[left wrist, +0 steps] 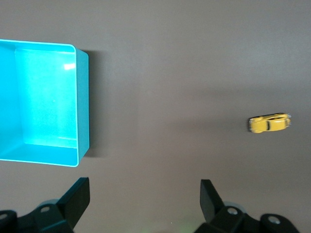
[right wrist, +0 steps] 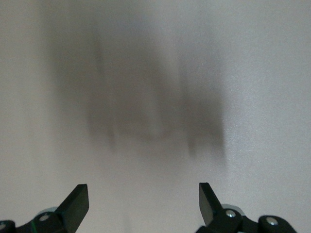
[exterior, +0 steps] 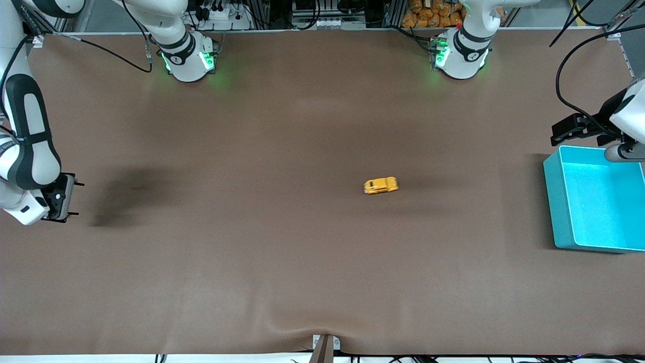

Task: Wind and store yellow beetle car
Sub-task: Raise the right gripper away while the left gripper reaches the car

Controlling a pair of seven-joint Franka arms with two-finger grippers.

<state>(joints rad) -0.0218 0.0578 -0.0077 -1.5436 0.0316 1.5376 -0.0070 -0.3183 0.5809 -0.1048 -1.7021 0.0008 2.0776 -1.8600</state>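
The yellow beetle car (exterior: 381,185) lies alone on the tabletop (exterior: 282,252); left claw (left wrist: 145,194) hangs wide beside the turquoise bin (exterior: 554,201), right claw (right wrist: 143,196) wide, holding nothing

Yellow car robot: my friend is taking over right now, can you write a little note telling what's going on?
Left gripper: open, holding nothing, up in the air beside the turquoise bin at the left arm's end of the table.
Right gripper: open, holding nothing, over bare table at the right arm's end; this arm is moving slowly.
Yellow beetle car: on its wheels on the brown table, out in the open, apart from the bin and from both grippers.
Bin: nothing in it.
Done: nothing yet.
Left: pick up the car, wind it, put it in the bin.
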